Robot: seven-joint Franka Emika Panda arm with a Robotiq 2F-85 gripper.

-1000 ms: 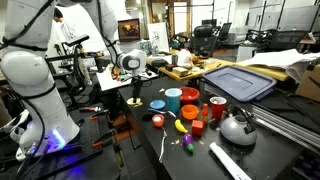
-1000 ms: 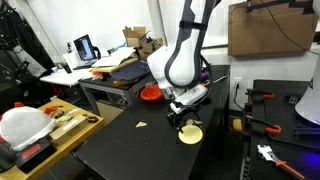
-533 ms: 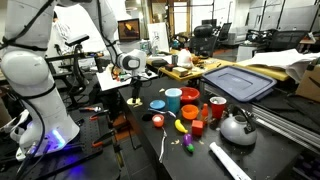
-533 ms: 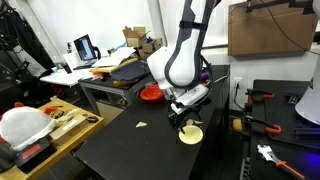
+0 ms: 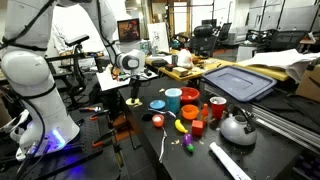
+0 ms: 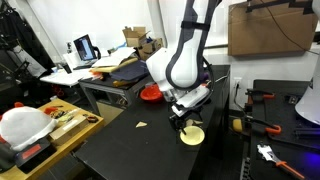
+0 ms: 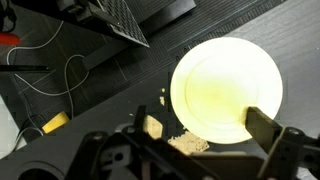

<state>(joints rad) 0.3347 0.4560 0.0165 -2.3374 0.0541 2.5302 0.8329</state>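
A pale yellow plate lies flat on the black table. In the wrist view it fills the middle right, and its near edge lies between my fingers. My gripper hangs just above it, open, with nothing held. One dark fingertip overlaps the plate's lower right rim and the other fingertip is off its left edge. In both exterior views the gripper points down over the yellow plate. Some light crumbs lie on the table beside the plate's near rim.
Beside the plate stand a blue plate, a teal cup, a red bowl, a red cup, a metal kettle and a banana. A small yellow piece and thin cables lie on the floor beyond the table's edge.
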